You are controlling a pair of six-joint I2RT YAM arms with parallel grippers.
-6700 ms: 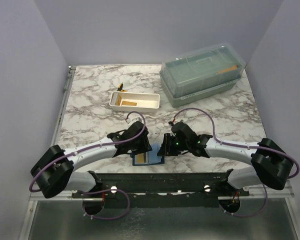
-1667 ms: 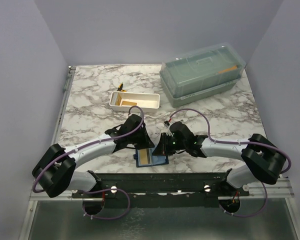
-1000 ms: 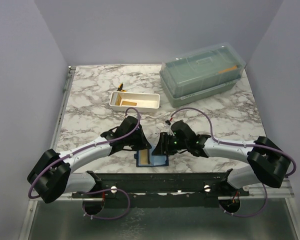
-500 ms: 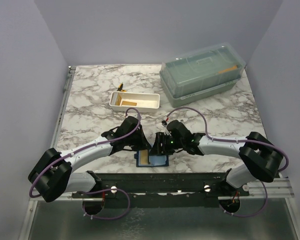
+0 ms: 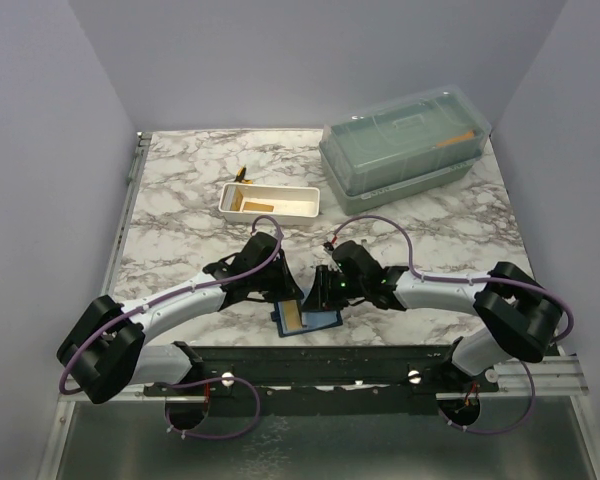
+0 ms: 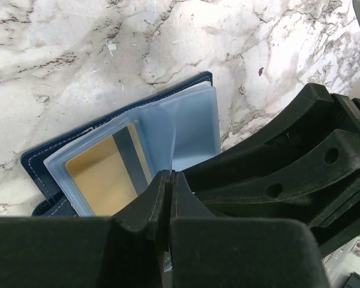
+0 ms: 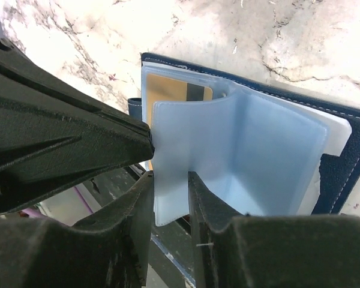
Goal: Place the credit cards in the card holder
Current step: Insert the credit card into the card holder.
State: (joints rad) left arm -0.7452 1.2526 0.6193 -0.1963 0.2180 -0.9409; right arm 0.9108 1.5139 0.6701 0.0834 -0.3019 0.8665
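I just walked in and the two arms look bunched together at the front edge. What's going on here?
Both arms are working on the open card holder at the near edge of the table. The left end effector is shut, its tip against a clear sleeve page. The right end effector has that page between its fingers. One gold card is already tucked inside the holder. More cards lie in the white tray farther back.
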